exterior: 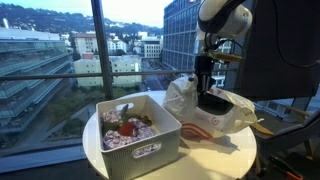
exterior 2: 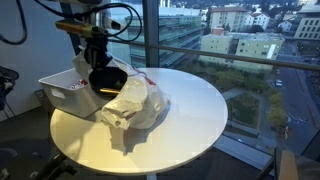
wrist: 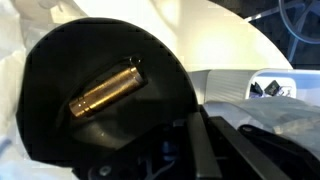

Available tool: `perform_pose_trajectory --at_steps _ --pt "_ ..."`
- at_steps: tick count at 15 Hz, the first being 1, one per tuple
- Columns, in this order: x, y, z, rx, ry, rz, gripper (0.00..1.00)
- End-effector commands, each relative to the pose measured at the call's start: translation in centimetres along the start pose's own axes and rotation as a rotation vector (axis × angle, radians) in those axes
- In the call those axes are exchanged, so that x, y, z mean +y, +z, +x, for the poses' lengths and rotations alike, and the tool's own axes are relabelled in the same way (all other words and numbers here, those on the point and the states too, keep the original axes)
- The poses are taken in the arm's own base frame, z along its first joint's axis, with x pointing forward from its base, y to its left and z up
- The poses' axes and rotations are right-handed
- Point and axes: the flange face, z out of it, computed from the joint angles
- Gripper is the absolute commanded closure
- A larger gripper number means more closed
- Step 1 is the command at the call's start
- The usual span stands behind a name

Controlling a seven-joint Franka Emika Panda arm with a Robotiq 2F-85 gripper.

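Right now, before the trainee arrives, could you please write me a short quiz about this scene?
1. True or false: the gold cylinder lies inside the bowl.
2. Which thing lies right by the bowl in both exterior views? A) a white bag B) a laptop C) a kettle
3. Fill the gap: the white bin stands on a round white ____.

Key: 1 true. 2 A. 3 table.
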Motion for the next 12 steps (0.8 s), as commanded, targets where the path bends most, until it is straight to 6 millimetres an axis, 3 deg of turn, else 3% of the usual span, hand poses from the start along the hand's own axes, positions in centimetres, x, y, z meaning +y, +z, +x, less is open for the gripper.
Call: perform_pose_trajectory --at_steps 1,8,12 --pt "-1.0 -2.5 -1.0 -0.068 0.015 0.031 0.99" --pt "-1.9 -5.1 -3.9 -0.264 0.001 0.008 0.99" --pt "-1.2 -4.8 -5.2 -0.431 0.08 -0.125 0.99"
